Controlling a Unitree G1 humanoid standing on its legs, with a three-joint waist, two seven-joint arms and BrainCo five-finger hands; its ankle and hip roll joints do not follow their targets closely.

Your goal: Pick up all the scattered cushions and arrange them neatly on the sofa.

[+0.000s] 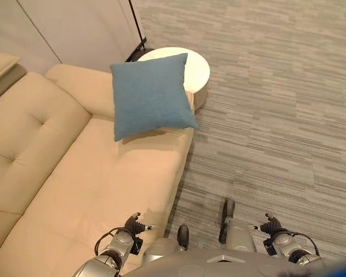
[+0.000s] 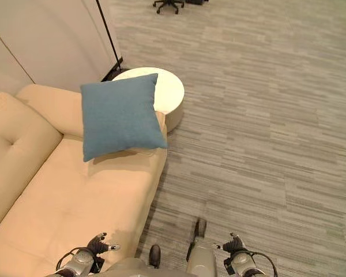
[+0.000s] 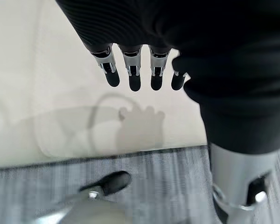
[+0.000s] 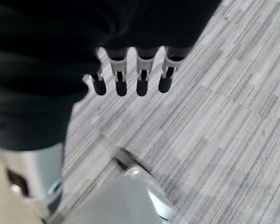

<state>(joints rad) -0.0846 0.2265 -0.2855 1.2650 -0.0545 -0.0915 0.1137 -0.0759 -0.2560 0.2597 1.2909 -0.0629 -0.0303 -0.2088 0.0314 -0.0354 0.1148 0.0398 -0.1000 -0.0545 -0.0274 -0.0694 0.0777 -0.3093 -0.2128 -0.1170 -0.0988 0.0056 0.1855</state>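
The blue cushion (image 1: pixel 151 95) leans on the sofa's (image 1: pixel 104 196) end armrest, one corner past the seat's front edge; it may slide to the carpet (image 1: pixel 277 115). Left hand (image 3: pixel 135 70) over the seat and right hand (image 4: pixel 130 74) over the carpet hang relaxed, empty.

We are losing the sofa (image 1: pixel 75 190) past the frame's edge; the blue cushion (image 1: pixel 151 95) is hiding part of the round table (image 1: pixel 197 69).
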